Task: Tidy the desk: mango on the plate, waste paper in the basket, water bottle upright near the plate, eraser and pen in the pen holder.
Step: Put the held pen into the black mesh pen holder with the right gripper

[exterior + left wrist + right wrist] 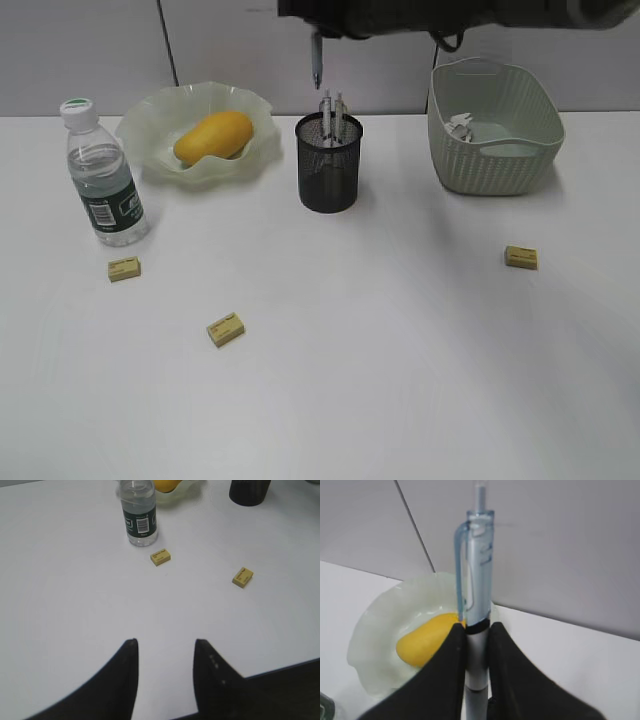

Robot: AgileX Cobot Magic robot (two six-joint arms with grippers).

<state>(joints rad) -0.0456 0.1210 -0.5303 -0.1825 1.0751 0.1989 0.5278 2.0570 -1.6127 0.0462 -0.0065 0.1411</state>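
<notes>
A: Exterior view puts the pen holder (329, 163) mid-tabletop (400, 380) between the plate (196, 131) and the basket (493, 126). Two pens already stand in it, and another pen (317, 58) hangs point-down above its rim. The front half lies wide and bare apart from three yellow erasers.

B: And the right tool (476, 635)?

A: Right wrist view alone shows it clenched on that pen's barrel, with the mango (429, 636) in the plate behind. The exterior camera cuts the arm off at the top edge.

B: Left tool (165, 655)?

A: Released, holding nothing, high over bare tabletop close to the near edge. Its view shows the water bottle (138, 511) upright, an eraser (160, 556) just beside it and another eraser (242, 577) farther right.

B: Waste paper?

A: Waste paper (462, 126) lies inside the basket.

B: Any writing?

A: A barcode on the bottle's dark green label; the text is too small to read.
</notes>
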